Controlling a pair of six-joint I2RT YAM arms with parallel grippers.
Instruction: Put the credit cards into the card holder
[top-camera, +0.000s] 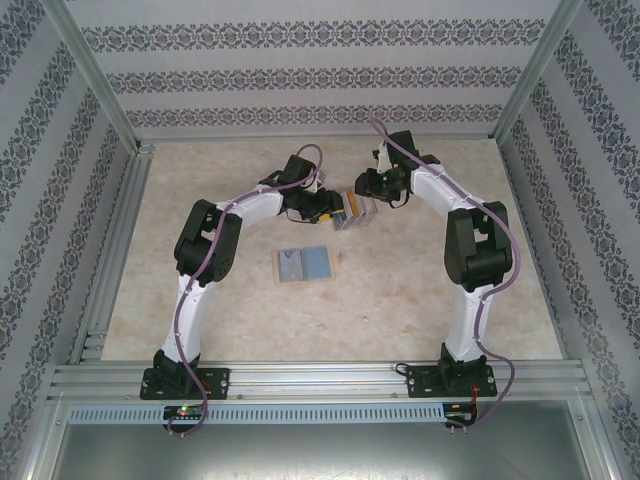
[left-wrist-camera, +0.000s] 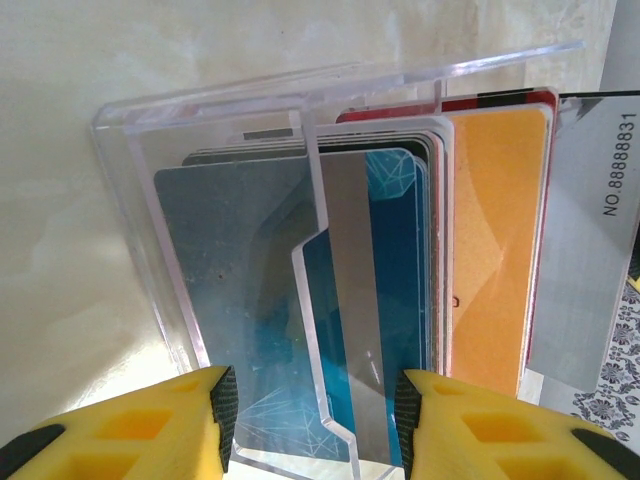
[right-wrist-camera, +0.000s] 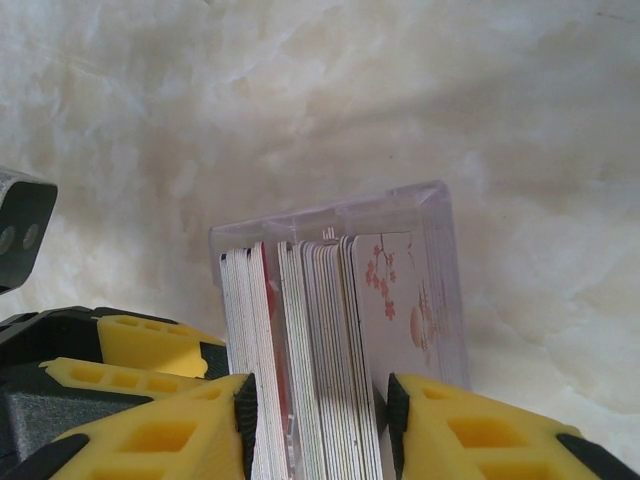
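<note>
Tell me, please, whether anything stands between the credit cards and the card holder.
Nothing visible lies on the table between them. The credit cards stand in a clear tray, whose walls surround them; the open card holder lies nearer the arms' bases.

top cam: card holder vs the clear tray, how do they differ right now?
The card holder lies opened flat on the table; the clear tray sits farther back. The card holder is opaque, grey-blue inside; the clear tray is see-through. The clear tray is packed with credit cards; I can't make out any in the card holder. Both are small and rectangular.
</note>
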